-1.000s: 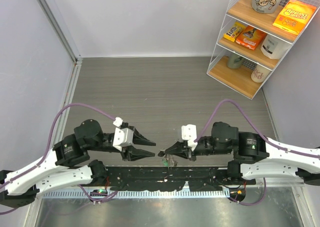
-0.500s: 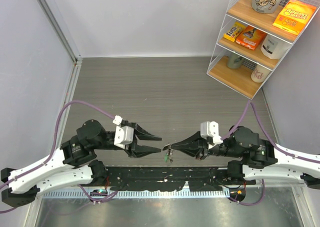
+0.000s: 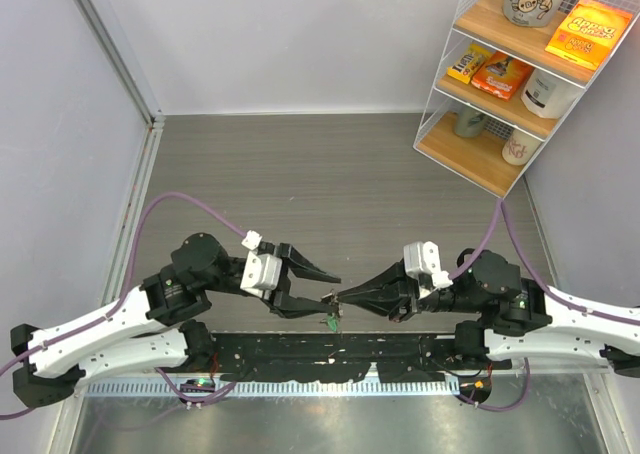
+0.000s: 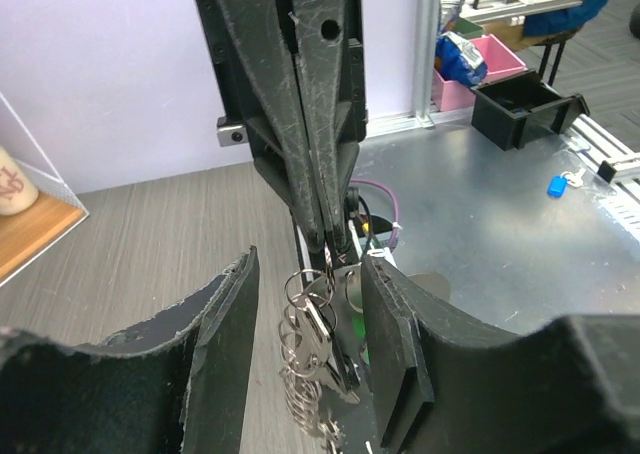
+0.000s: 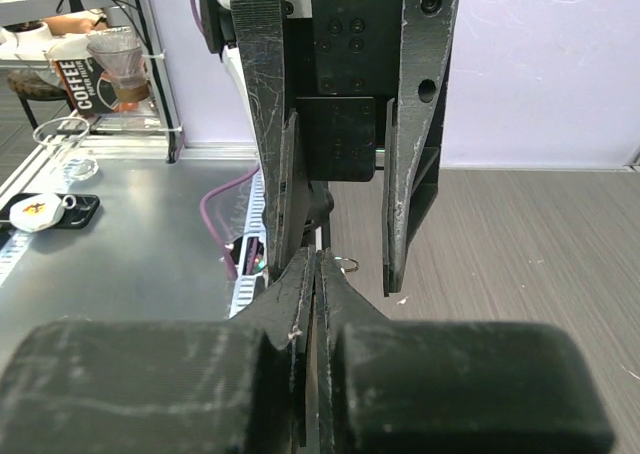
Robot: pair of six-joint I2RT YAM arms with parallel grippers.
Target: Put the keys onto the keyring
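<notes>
My right gripper (image 3: 340, 296) is shut on the keyring (image 4: 305, 289), a cluster of thin silver loops that hangs from its tips just above the near table edge. Silver keys (image 4: 325, 349) dangle on the loops, and a bright green piece (image 3: 330, 322) hangs below. My left gripper (image 3: 330, 288) is open, and its two fingers (image 4: 230, 344) stand on either side of the hanging keyring without touching it. In the right wrist view my shut gripper (image 5: 318, 259) points between the left gripper's spread fingers (image 5: 268, 124), with one small loop (image 5: 345, 266) showing beside its tips.
A wire shelf (image 3: 520, 74) with boxes and mugs stands at the back right. A black rail (image 3: 330, 354) runs along the near edge under both grippers. Beyond it is a metal bench with a black box (image 4: 525, 104) and a blue tag (image 4: 558, 185).
My left gripper has moved right, and its open fingers now straddle the hanging keyring. My right gripper first drew back to the right with the keyring, then held still.
</notes>
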